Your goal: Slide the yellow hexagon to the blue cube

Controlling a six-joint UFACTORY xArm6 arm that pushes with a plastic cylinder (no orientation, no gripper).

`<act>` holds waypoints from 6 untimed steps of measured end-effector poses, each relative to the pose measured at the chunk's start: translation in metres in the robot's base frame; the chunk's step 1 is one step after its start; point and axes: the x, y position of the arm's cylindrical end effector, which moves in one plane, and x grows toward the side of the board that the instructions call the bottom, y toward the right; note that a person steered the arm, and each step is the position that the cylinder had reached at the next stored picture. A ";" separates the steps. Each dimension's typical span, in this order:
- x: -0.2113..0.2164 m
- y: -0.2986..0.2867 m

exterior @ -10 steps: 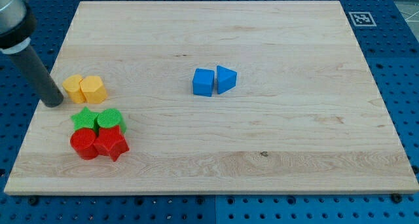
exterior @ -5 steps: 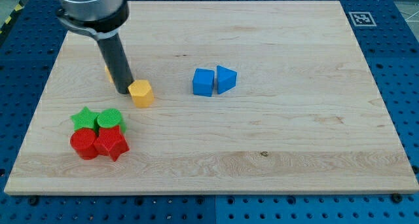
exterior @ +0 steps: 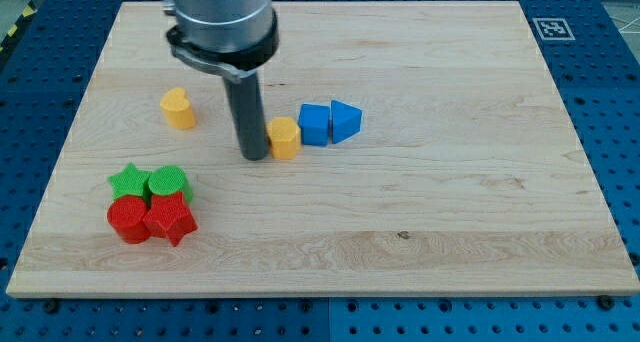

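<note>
The yellow hexagon (exterior: 286, 138) sits near the board's middle, its right side touching the blue cube (exterior: 314, 124). A blue triangular block (exterior: 345, 121) touches the cube's right side. My tip (exterior: 255, 155) rests on the board just left of the yellow hexagon, against it or nearly so. The rod rises from there to the view's top.
Another yellow block (exterior: 178, 109) stands alone at the upper left. A cluster at the lower left holds a green star (exterior: 127, 181), a green cylinder (exterior: 169, 182), a red cylinder (exterior: 128, 222) and a red star (exterior: 171, 220). The wooden board (exterior: 450, 212) lies on a blue pegboard.
My tip moved right, pushing the yellow hexagon from the left until it met the blue cube. The other yellow block was left behind at the upper left, shifted right by about two block widths and a little back.
</note>
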 end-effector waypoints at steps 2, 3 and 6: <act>-0.001 0.041; -0.002 0.056; -0.007 0.048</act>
